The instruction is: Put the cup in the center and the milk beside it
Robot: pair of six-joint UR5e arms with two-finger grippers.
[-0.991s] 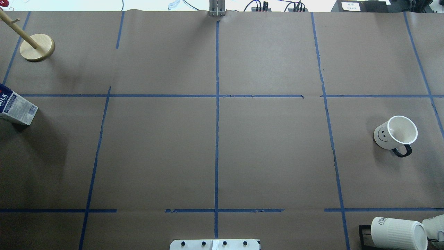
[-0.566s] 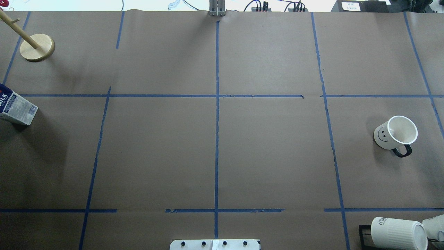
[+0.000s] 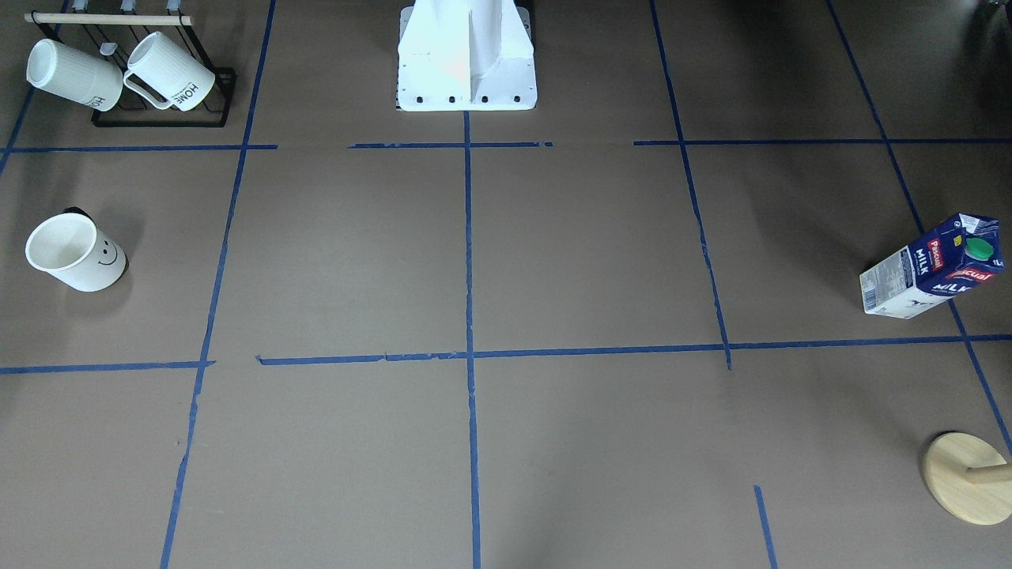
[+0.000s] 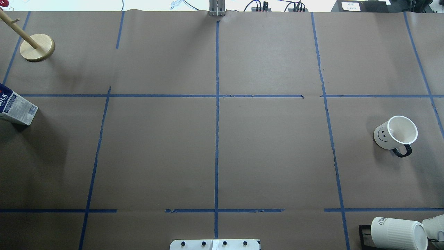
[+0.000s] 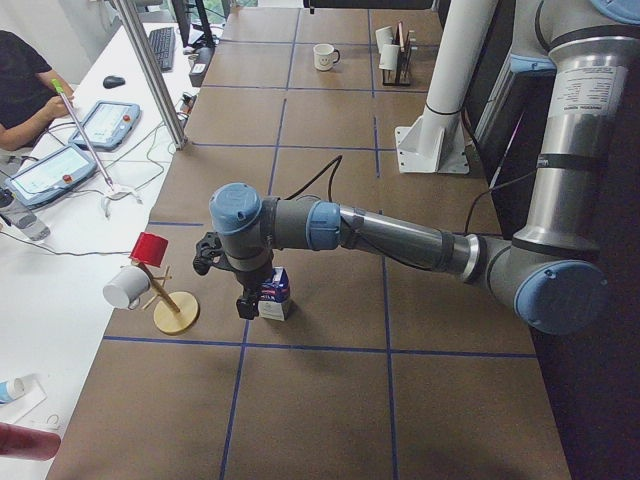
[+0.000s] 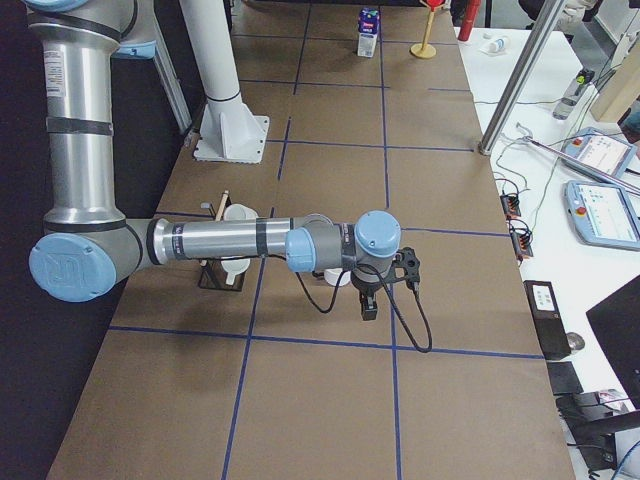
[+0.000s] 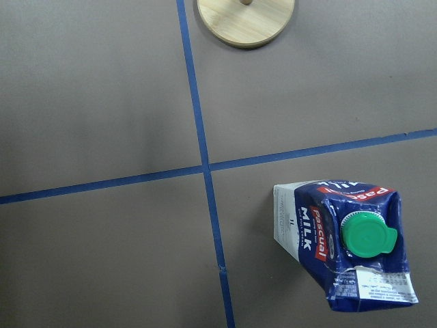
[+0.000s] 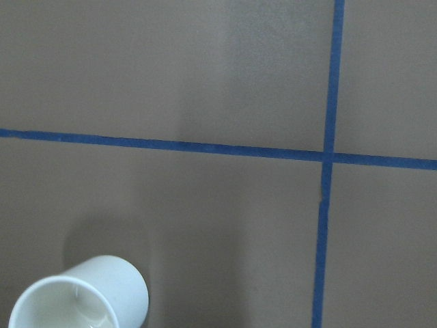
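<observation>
The cup (image 4: 395,133), white with a smiley face and dark handle, stands upright at the table's right; it also shows in the front view (image 3: 75,253) and at the right wrist view's bottom edge (image 8: 82,301). The milk (image 4: 15,106) stands at the far left, with its green cap clear in the front view (image 3: 929,269) and in the left wrist view (image 7: 341,242). The center (image 4: 217,96) is bare. My left gripper (image 5: 247,303) hangs beside the milk. My right gripper (image 6: 368,303) hangs by the cup. I cannot tell whether either is open or shut.
A wooden peg stand (image 4: 37,47) is at the far left corner, behind the milk. A black rack with ribbed HOME mugs (image 4: 397,232) sits near the right front corner. The robot's base plate (image 4: 215,244) is at mid front edge. An operator (image 5: 25,80) sits beyond the table.
</observation>
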